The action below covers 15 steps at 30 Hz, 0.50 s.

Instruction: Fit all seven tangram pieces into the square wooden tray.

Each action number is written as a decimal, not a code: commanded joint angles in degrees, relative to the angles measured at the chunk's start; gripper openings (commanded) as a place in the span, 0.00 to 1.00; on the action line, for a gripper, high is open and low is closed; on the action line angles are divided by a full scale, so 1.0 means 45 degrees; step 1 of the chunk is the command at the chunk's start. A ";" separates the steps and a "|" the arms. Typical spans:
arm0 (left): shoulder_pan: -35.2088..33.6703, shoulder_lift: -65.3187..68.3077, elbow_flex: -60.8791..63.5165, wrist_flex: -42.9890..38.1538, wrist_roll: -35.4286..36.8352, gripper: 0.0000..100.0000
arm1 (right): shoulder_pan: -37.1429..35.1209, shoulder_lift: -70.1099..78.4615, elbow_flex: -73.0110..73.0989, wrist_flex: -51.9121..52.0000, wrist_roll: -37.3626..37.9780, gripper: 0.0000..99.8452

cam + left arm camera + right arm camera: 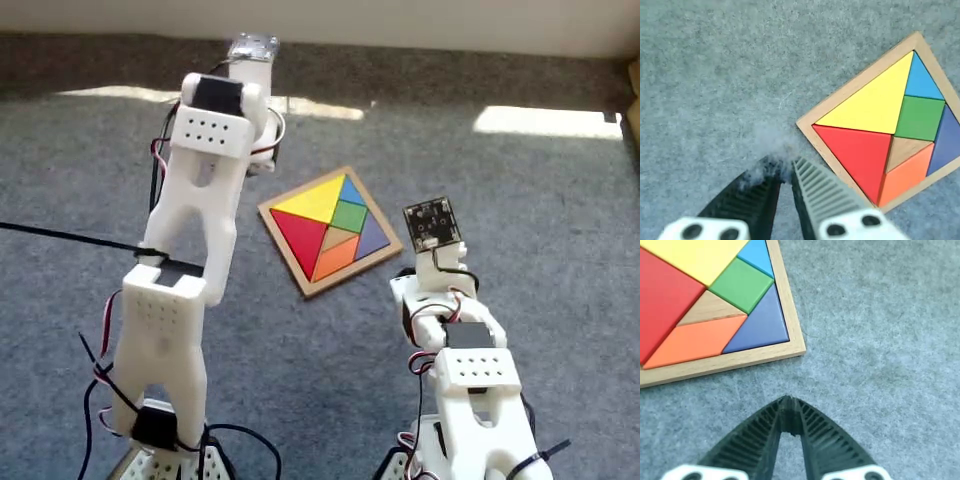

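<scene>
The square wooden tray [286, 248] lies turned like a diamond on the grey carpet, between the two arms. Inside it sit the tangram pieces: a yellow triangle [870, 105], a red triangle [855, 150], a light blue triangle [921, 80], a green square [920, 117], a tan triangle [902, 150], an orange parallelogram [907, 175] and a purple-blue triangle [760, 322]. My left gripper [786, 167] hovers over bare carpet beside the tray's corner, shut with nothing in it. My right gripper [789, 404] hangs over carpet just off the tray's edge [725, 362], also shut and empty.
Grey carpet [540, 200] surrounds the tray on all sides. Sunlit patches [545, 120] fall along the far edge near a pale wall. Black cables [60, 237] trail from the arm on the left side of the high view.
</scene>
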 commanded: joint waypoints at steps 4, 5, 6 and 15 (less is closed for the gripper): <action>-0.0342 -0.4542 0.2842 0.0059 0.0059 0.00 | -0.0049 -0.0381 -0.0186 -0.0186 -0.0137 0.01; -0.0342 -0.5226 0.3292 0.0059 0.0020 0.00 | -0.0049 -0.0400 -0.0205 -0.0166 -0.0137 0.01; -0.0342 -0.5949 0.3722 0.0059 0.0020 0.00 | -0.0029 -0.0498 -0.0205 0.0010 -0.0137 0.01; -0.0752 -1.2747 0.9055 -0.0371 -0.0020 0.00 | -0.0107 -0.5812 -0.0107 0.2921 -0.0137 0.01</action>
